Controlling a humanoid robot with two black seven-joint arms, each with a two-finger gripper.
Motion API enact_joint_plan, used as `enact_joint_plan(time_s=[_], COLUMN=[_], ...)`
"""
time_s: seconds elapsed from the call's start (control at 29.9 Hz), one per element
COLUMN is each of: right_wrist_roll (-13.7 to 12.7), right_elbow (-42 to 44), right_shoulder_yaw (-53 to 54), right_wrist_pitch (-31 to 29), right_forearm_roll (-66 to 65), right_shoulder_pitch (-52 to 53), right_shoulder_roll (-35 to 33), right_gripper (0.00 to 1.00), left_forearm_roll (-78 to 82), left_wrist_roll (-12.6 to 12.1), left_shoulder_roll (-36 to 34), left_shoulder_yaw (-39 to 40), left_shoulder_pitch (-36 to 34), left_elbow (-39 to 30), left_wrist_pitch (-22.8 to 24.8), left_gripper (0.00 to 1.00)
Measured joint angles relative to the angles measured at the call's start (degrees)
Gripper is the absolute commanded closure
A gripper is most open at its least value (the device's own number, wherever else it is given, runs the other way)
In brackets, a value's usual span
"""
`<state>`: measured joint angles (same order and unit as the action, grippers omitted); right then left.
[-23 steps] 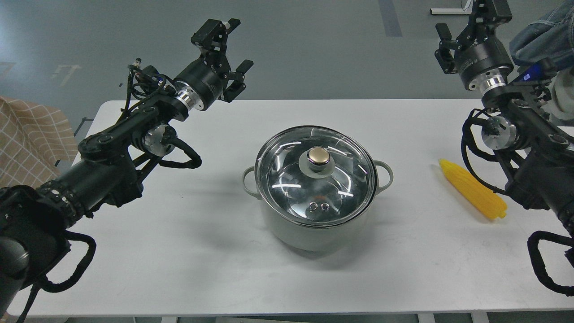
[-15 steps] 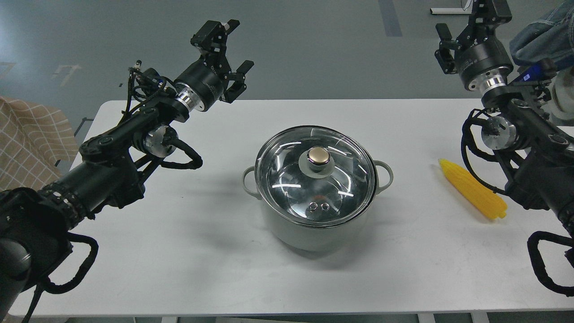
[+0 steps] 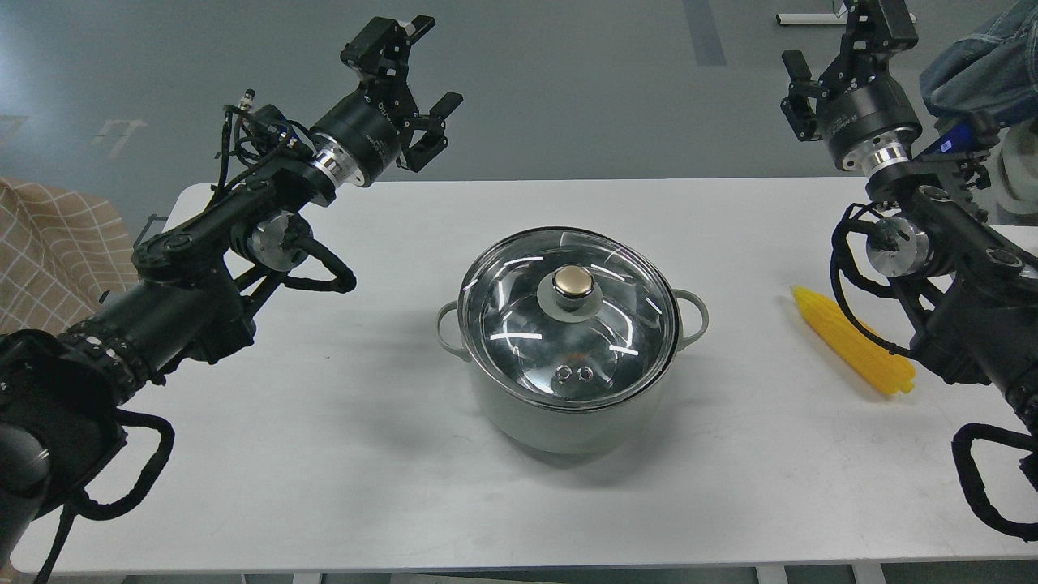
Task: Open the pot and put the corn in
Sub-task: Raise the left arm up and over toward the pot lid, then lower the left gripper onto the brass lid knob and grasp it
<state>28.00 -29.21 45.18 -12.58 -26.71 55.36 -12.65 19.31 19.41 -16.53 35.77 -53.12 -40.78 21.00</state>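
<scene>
The left end effector (image 3: 415,69) hangs with fingers apart, holding nothing, up and left of the pot (image 3: 570,357). The right end effector (image 3: 839,57), up and right of the pot, is also spread and empty. The pot sits mid-surface (image 3: 324,454) under its glass lid (image 3: 568,312); the corn (image 3: 851,351) lies right of it.

Even, bright overhead light fills the scene. The white surface (image 3: 340,454) is nearly washed out, with soft, diffuse shadows pooling under the pot (image 3: 568,405) and beneath both arms. Curved white streaks of glare cross the glass lid (image 3: 568,316), and the gold knob (image 3: 574,281) shines. The corn (image 3: 851,350) looks slightly smeared. Focus is otherwise sharp; straight edges bow mildly near the frame's borders.
</scene>
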Motion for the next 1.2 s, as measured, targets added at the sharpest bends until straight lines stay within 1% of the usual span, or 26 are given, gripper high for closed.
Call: enact_joint_plan(time_s=[0.13, 0.2, 0.33, 0.43, 0.5, 0.6, 0.74, 0.87, 0.94, 1.04, 1.2], right_wrist_roll=[0.00, 0.00, 0.00, 0.00, 0.00, 0.00, 0.00, 0.00, 0.00, 0.00, 0.00], right_elbow=[-0.12, -0.14, -0.16, -0.16, -0.15, -0.14, -0.14, -0.14, -0.14, -0.15, -0.24], right_shoulder_yaw=[-0.01, -0.01, -0.01, -0.01, -0.01, -0.01, -0.01, -0.01, -0.01, -0.01, -0.01], right_wrist_pitch=[-0.06, -0.08, -0.08, -0.08, -0.08, -0.08, -0.09, -0.08, -0.08, -0.08, -0.08], right_forearm_roll=[0.00, 0.00, 0.00, -0.01, 0.00, -0.01, -0.01, -0.01, -0.01, -0.01, -0.01], right_shoulder_pitch=[-0.06, -0.06, -0.06, -0.13, -0.34, -0.93, -1.37, -1.83, -2.08, -2.24, -2.38], right_shoulder_roll=[-0.02, -0.12, -0.43, -0.61, -0.67, -0.68, -0.95, -1.09, -1.16, -1.43, -1.57], right_gripper=[0.01, 0.01, 0.01, 0.01, 0.01, 0.00, 0.01, 0.00, 0.01, 0.00, 0.01], left_forearm_roll=[1.20, 4.28, 16.70, 25.78, 32.15, 40.10, 53.14, 68.23, 77.72, 87.62, 96.02], left_wrist_roll=[0.56, 1.47, 5.49, 7.35, 8.15, 8.52, 8.61, 8.61, 8.61, 8.61, 8.62], left_shoulder_roll=[-1.06, -2.04, -3.50, -4.53, -6.00, -8.12, -10.30, -11.91, -12.53, -13.71, -14.81], left_shoulder_yaw=[-0.22, -0.36, -0.38, -0.36, -0.33, -0.29, -0.53, -1.20, -2.49, -5.34, -12.05], left_shoulder_pitch=[-2.50, -3.93, -7.79, -9.96, -10.68, -10.96, -10.25, -8.54, -7.20, -5.90, -5.36], left_elbow=[-0.09, -0.47, -1.40, -3.81, -7.63, -14.12, -22.89, -28.64, -31.54, -33.77, -35.34], left_wrist_pitch=[0.22, 0.52, 2.12, 2.17, 1.86, 0.66, -2.65, -5.33, -7.51, -10.74, -14.74], left_gripper=[0.02, 0.02, 0.02, 0.02, 0.02, 0.02, 0.02, 0.02, 0.02, 0.02, 0.03])
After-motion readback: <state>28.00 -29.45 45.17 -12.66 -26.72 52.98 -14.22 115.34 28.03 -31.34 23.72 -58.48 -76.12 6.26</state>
